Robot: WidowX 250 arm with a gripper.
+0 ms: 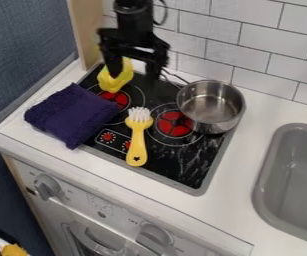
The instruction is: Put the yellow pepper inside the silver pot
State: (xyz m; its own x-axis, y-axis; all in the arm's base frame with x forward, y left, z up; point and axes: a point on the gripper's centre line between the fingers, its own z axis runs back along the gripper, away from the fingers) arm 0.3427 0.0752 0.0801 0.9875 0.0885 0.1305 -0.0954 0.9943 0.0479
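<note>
The worktop (228, 192) is backed by white tiles (266, 35), flanked at left by a blue wall (19, 55), and inset with a sink (276, 165)

stovetop (186, 175): black, white-marbled, red burners (174, 124)
pepper (107, 81): yellow
pot (212, 112): silver
towel (71, 114): dark purple
brush (137, 145): yellow, white bristles (139, 114)
tiles behind stovetop (256, 41): white

So on my feed I've got a folded purple cloth (72, 114) half on the black stovetop (186, 172), half on the white counter (222, 200), yellow-handled brush (137, 145) lying nearby, grey sink (265, 175) off to the right.
</note>
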